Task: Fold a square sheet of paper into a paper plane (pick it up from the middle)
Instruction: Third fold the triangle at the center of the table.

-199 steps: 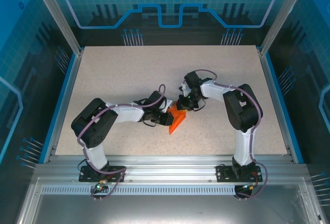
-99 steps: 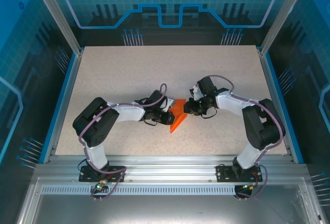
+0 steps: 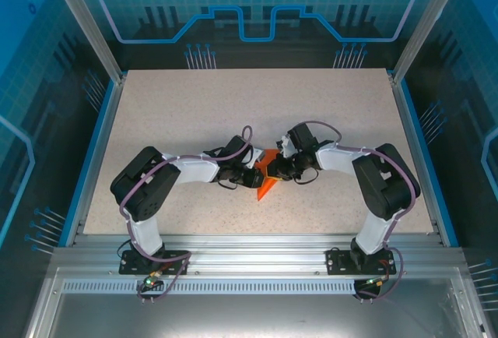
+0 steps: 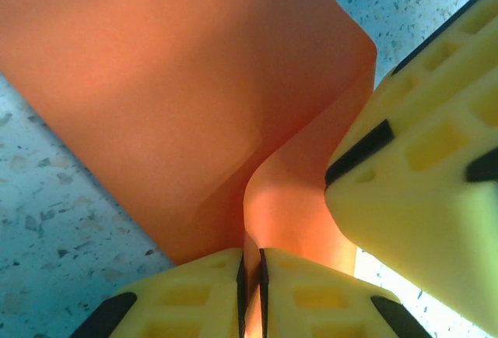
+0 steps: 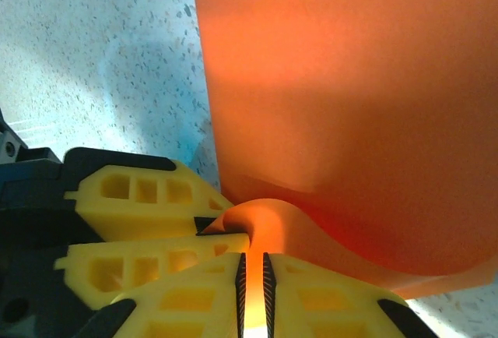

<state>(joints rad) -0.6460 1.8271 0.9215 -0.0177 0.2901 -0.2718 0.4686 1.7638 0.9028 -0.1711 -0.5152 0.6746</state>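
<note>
Two pinches on orange paper [image 3: 266,184]: left claw [image 4: 251,264], right claw [image 5: 251,268].

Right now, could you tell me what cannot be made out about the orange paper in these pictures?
Top external: the orange paper is small and partly covered by the left gripper and right gripper, so its folds are unreadable.
Left wrist: its outline runs off the top and left edges.
Right wrist: its outline runs off the top and right edges.

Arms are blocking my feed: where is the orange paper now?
Top view: the orange paper is near the middle of the table, pinched by the left gripper on its left side and the right gripper on its right.
</note>
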